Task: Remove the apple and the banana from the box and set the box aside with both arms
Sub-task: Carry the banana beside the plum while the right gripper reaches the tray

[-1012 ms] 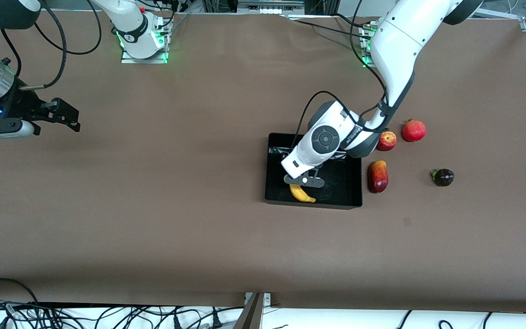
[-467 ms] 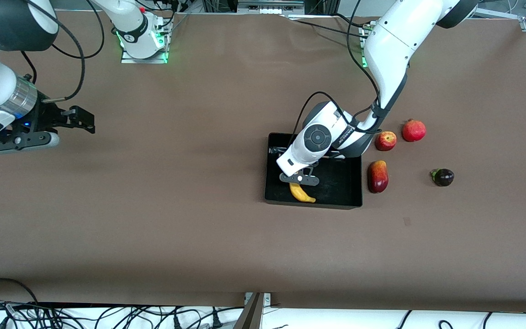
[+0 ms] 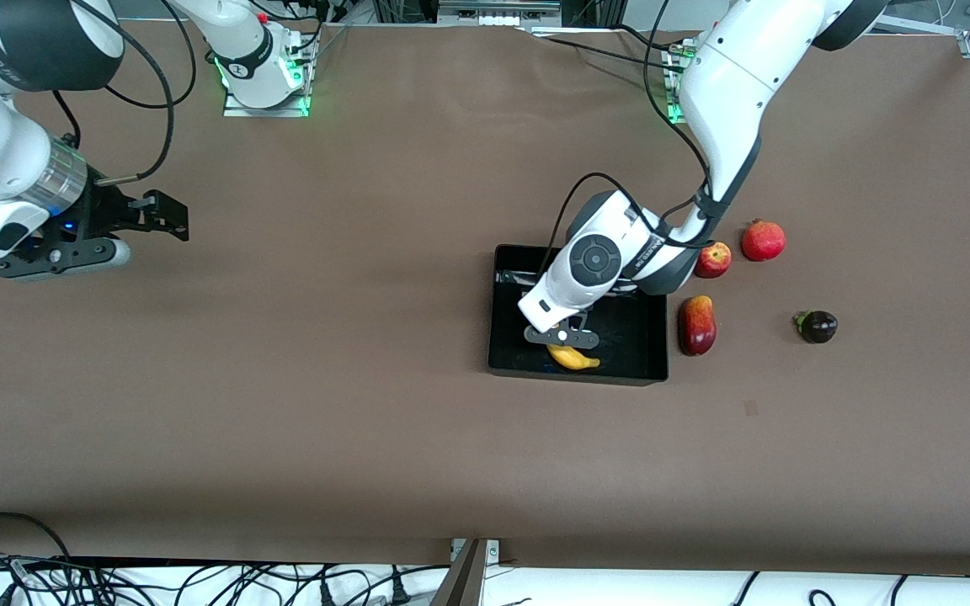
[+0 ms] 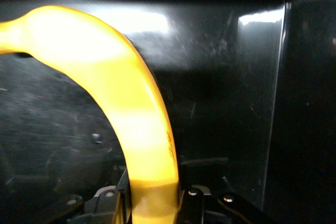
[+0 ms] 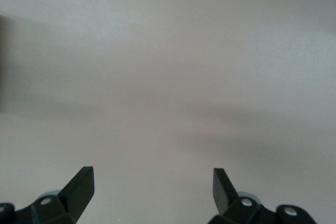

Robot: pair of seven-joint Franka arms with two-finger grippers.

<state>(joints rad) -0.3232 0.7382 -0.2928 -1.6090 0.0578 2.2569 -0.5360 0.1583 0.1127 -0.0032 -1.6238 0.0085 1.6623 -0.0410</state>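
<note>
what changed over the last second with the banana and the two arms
The left gripper, shut on the banana, shifted it inside the box toward the left arm's end. The right gripper, open, travelled toward the box. Apple, pomegranate, mango and mangosteen stayed put.

Even overhead light, soft arm shadows on the table [image 3: 367, 337]. Close to the left gripper [image 4: 152, 208], the banana [image 4: 131, 108] glares, seemingly overexposed and blurred.

the right arm [image 3: 5, 50] bears partly readable lettering near its dark joint; nothing else is legible.
</note>
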